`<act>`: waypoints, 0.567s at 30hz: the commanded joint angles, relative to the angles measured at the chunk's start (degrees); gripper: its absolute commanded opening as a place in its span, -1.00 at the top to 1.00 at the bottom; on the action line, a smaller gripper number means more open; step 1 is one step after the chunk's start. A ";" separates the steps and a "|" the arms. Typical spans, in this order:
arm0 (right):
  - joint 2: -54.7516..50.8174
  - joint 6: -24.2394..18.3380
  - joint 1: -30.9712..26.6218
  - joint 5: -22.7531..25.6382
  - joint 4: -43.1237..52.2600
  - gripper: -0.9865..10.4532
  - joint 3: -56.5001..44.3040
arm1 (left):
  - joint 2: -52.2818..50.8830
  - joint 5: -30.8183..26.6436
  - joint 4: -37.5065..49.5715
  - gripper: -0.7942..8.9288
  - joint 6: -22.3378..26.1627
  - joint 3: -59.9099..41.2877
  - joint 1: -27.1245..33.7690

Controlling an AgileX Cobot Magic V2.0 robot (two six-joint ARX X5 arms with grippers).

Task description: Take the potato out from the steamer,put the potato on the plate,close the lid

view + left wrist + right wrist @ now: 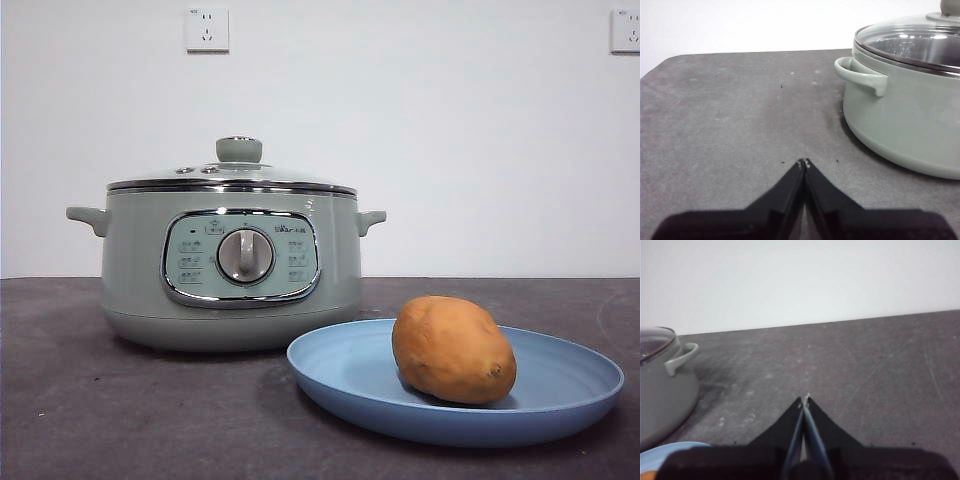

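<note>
The orange-brown potato (453,349) lies on the light-blue plate (560,405) at the front right of the table. The sage-green steamer (232,270) stands behind and to the left of the plate. Its glass lid (232,178) with the green knob sits shut on top. My left gripper (804,162) is shut and empty, low over bare table, apart from the steamer's side handle (860,75). My right gripper (805,400) is shut and empty over bare table; the steamer (662,385) and a sliver of the plate (670,452) show at that view's edge. Neither gripper shows in the front view.
The dark grey table (120,410) runs back to a white wall with two sockets (207,29). Bare table lies beside the steamer's handle in the left wrist view (730,115) and across the right wrist view (865,365).
</note>
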 commanded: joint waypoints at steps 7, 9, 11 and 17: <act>-3.85 1.22 -0.22 0.33 -0.76 0.82 -4.31 | -0.15 -0.09 0.02 0.84 -0.57 -0.90 0.20; -3.85 1.18 -0.22 0.33 -1.88 0.82 -4.61 | -0.17 -0.09 0.02 0.84 -0.57 -0.90 0.20; -3.85 1.20 -0.20 0.31 -3.58 0.82 -4.94 | -0.17 -0.11 0.02 0.84 -0.57 -0.87 0.20; -3.85 2.19 -0.13 0.11 -5.81 0.82 -4.94 | -0.17 -0.09 0.02 0.84 -0.57 -0.87 0.20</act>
